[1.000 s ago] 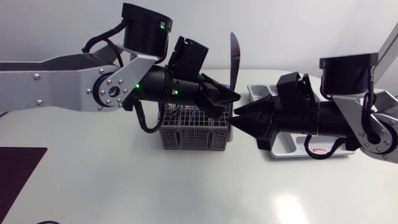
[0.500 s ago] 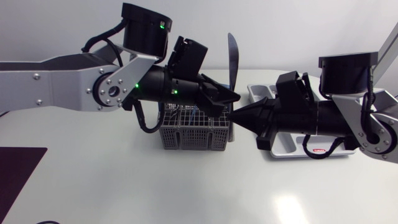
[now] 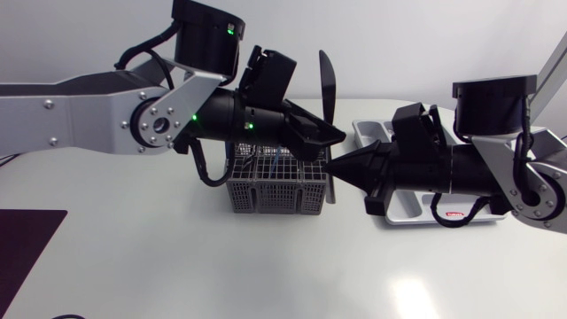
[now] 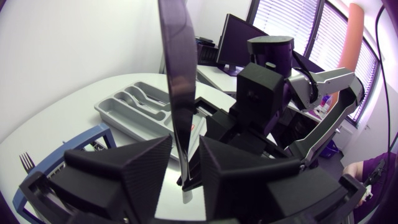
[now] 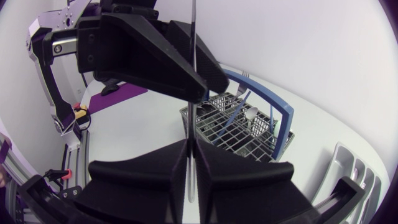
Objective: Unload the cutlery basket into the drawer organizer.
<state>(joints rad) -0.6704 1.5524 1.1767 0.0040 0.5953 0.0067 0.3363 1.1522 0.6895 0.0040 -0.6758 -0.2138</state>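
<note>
A long shiny table knife stands upright over the right end of the grey mesh cutlery basket [image 3: 275,190], which has a blue handle. My right gripper [image 3: 333,167] is shut on its lower shaft from the right; in the right wrist view the knife [image 5: 193,74] shows edge-on between the closed fingers [image 5: 191,146]. My left gripper [image 3: 332,137] sits just above, open, its fingers standing off either side of the knife [image 4: 177,93] with small gaps. The grey drawer organizer [image 3: 403,208] lies under my right arm.
The basket [image 5: 239,127] still holds a spoon, blue-handled pieces and a fork [image 4: 26,162]. The organizer [image 4: 134,109] has several cutlery in its slots. A dark purple mat [image 3: 27,248] lies at the table's front left.
My right gripper closed on the knife's shaft. My left gripper then opened and lifted slightly, and the knife's top leaned a little to the left.
</note>
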